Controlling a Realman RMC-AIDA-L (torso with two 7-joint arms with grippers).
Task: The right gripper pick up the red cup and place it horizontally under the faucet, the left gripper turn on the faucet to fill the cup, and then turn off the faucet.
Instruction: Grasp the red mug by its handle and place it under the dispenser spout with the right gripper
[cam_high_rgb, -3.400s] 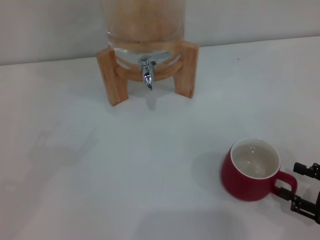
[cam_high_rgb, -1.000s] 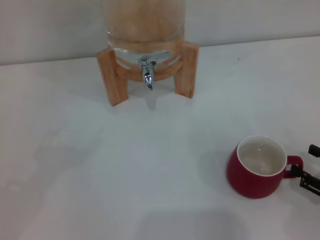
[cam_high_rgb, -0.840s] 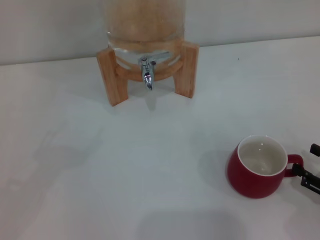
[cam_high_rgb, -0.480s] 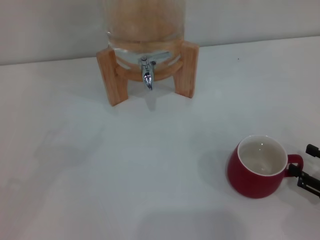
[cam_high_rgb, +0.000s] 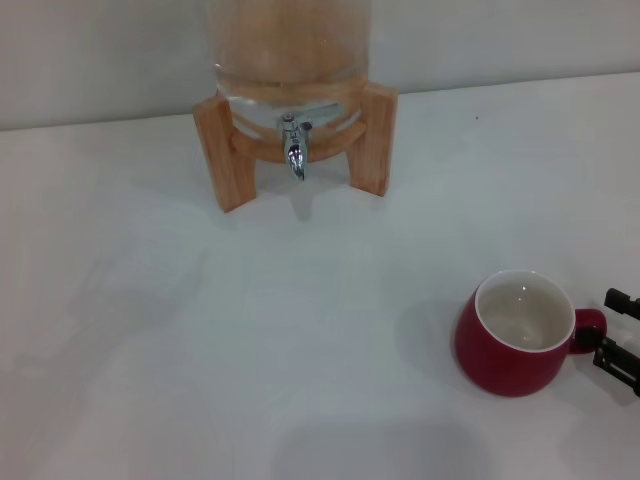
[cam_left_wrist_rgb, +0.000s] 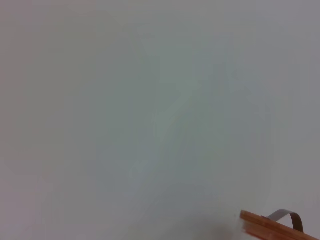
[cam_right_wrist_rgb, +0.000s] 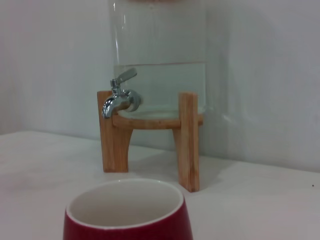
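I see the right gripper with black fingers apart around the glossy red cup's loop handle near the counter's right edge; rounded cup upright.

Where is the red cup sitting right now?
In the head view the red cup stands upright on the table's near right, handle at the right gripper, well short of the faucet.
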